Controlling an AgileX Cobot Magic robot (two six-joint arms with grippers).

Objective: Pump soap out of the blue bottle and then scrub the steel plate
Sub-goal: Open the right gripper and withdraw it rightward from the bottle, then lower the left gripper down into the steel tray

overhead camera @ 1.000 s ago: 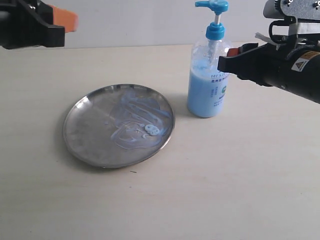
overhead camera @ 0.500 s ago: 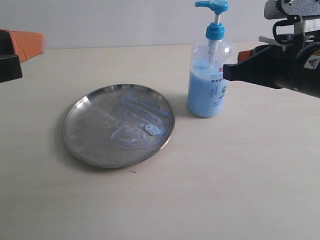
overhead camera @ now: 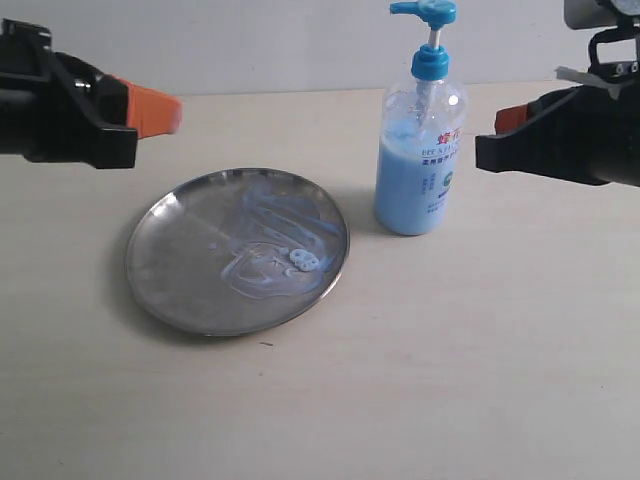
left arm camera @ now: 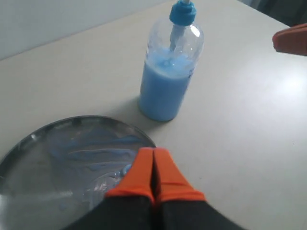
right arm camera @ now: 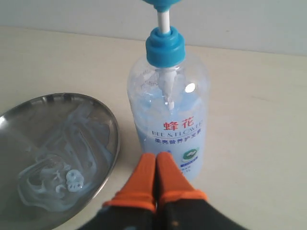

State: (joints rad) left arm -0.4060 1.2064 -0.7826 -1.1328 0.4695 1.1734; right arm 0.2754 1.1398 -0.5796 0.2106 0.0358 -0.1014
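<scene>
Table (overhead camera: 450, 380): matte beige, smooth.
Steel plate (overhead camera: 165, 275): round, shallow, shiny, low rim; flat on the table, near the bottle, not touching.
Blue bottle (overhead camera: 420, 170): clear plastic, upright, over half full of pale blue liquid.
Soap (overhead camera: 268, 240): streaky smears and a small blob on the plate.
Left pincer (left arm camera: 153, 159), right pincer (right arm camera: 156, 165): orange tips pressed together, empty.
Red label characters are legible in the right wrist view; the left wrist view shows the plain back.

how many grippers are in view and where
2. The left gripper, shut, hovers by the far left of the steel plate; the right gripper, shut, is right of the blue bottle, clear of it.
</scene>
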